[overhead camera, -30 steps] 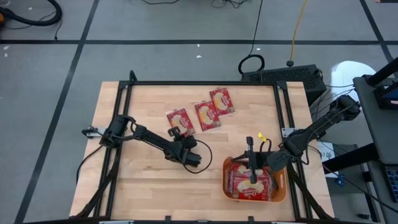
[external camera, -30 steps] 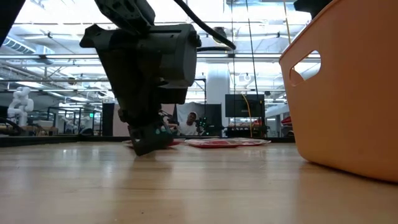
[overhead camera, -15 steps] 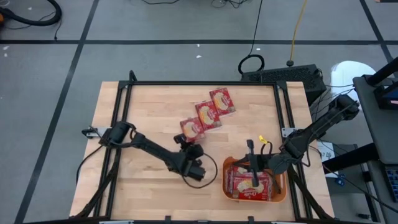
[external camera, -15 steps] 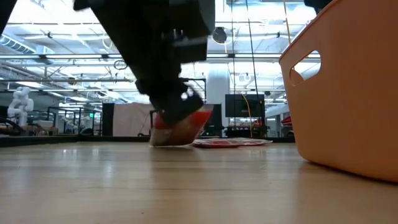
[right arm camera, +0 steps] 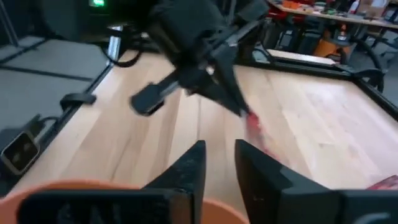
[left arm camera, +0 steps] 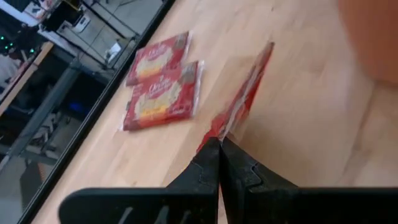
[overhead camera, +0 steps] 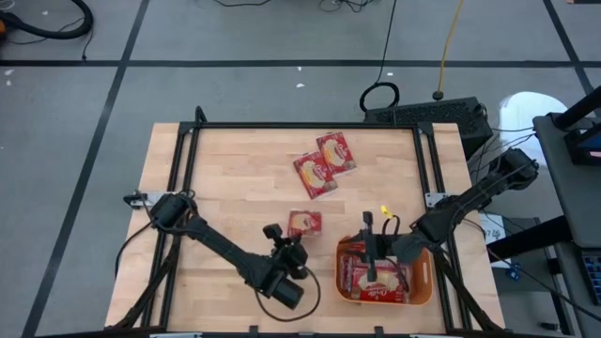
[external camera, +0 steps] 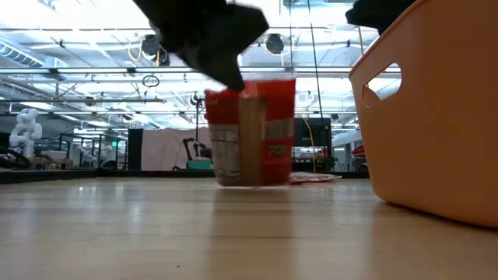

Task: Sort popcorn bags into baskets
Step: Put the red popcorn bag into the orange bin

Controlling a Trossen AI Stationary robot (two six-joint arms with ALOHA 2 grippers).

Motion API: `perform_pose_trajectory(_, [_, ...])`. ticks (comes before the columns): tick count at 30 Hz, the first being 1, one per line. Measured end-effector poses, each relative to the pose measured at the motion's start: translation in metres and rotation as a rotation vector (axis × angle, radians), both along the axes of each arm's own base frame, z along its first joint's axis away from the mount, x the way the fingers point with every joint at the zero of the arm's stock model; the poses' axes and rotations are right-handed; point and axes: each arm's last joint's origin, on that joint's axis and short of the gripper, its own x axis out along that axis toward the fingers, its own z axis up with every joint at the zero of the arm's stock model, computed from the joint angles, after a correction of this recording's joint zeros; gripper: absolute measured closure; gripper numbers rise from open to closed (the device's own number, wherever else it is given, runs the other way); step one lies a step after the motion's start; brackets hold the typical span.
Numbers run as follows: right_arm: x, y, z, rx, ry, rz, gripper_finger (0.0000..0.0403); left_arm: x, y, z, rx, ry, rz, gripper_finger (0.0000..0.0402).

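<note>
My left gripper (overhead camera: 295, 235) is shut on one red popcorn bag (overhead camera: 303, 223), a little left of the orange basket (overhead camera: 424, 286). In the low view the bag (external camera: 253, 128) stands nearly upright under the fingers, its lower edge close to the table; whether it touches, I cannot tell. Two more bags (overhead camera: 315, 174) (overhead camera: 335, 152) lie flat side by side toward the far edge. Several bags (overhead camera: 376, 282) lie inside the basket. My right gripper (overhead camera: 368, 246) is open and hovers over the basket's far-left part, touching nothing. My left gripper pinches the bag by one edge (left arm camera: 225, 127) between its two shut fingers (left arm camera: 208, 158). In the low view the fingers come down at it slanting from above, onto its upper end (external camera: 233, 85). The bag hangs below them, nearly upright, seen edge-on from the wrist.
The basket stands near the table's near right corner, and its tall wall (external camera: 436, 109) fills the right of the low view. A black frame (overhead camera: 300, 125) runs round the table. Bare wood (overhead camera: 216, 160) lies on the left half.
My left gripper has moved from the row of bags at the far side toward the near edge and the right, taking one bag with it. That bag has left the other two and gone from flat to nearly upright. My right gripper has shifted slightly left over the basket.
</note>
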Motion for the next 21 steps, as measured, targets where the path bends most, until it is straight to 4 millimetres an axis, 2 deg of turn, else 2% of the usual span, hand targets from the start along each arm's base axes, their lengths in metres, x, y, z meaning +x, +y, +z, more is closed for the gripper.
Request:
perform_pose_trajectory(9, [0.007, -0.014, -0.004, -0.045, 0.048, -0.022, 0.0269, 0.008, -0.008, 0.025, -0.001, -0.105, 0.006, 0.0401])
perform_pose_trajectory(21, [0.010, -0.020, -0.004, 0.028, 0.049, -0.057, 0.0234, 0.025, 0.014, 0.067, 0.008, -0.138, 0.072, 0.0401])
